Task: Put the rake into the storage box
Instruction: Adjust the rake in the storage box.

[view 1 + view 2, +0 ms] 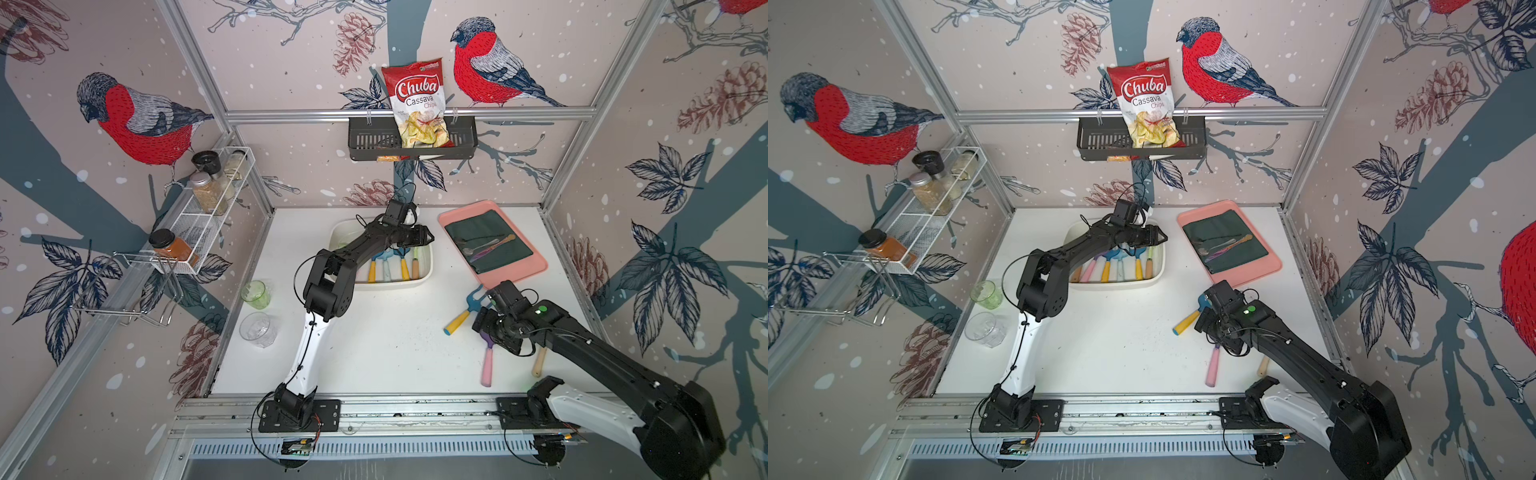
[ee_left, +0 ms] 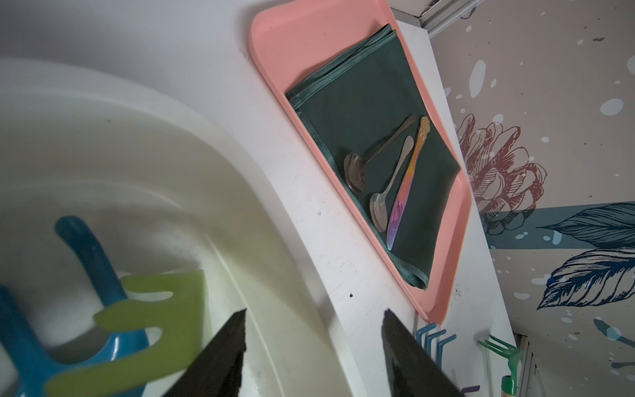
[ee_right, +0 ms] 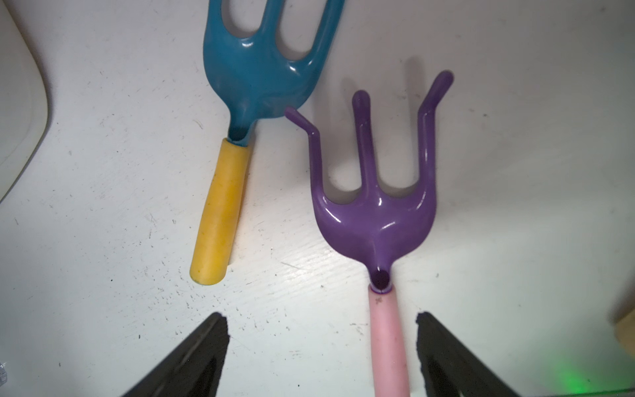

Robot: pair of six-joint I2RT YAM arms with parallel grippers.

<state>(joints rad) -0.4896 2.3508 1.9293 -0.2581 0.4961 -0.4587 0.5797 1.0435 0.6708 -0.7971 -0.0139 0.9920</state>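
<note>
Okay, right arm first. Its shoulder sits off the table's (image 1: 374, 353) 5 o'clock corner, the forearm runs toward 10 o'clock, and the wrist is pitched down. The right gripper (image 3: 321, 340) is spread wide and hangs low over the rake (image 3: 374, 220), with one jaw either side of the pink handle. Neither jaw touches it, as far as I can see. The rake lies flat on the table at 4 o'clock, well apart from the box (image 1: 395, 285) at 12 o'clock.

Left arm: the white lower link rises from the front rail at 7 o'clock, the elbow is folded, and the black forearm reaches across the box. The left gripper (image 2: 314, 319) points to 3 o'clock, toward the pink tray (image 1: 536, 266). Its jaws are apart with nothing between them, and the tips are over the box's 3 o'clock rim.

Hard to see:
- In both top views the right wrist covers the rake's purple head. Only the pink handle pokes out toward 6 o'clock.
- A blue fork (image 3: 254, 75) with a yellow handle lies just beside the rake, at its 10 o'clock. The rake's outer tine nearly meets the fork's head, and I can't tell if they touch. The right wrist view cuts off the fork's tines.
- A wooden handle (image 1: 539, 361) sticks out from under the right forearm, and the rest is hidden in the top views.
- The left forearm masks part of the box. The tools (image 1: 388, 266) inside are partly covered, so I can't count them. In the left wrist view they're blurred.
</note>
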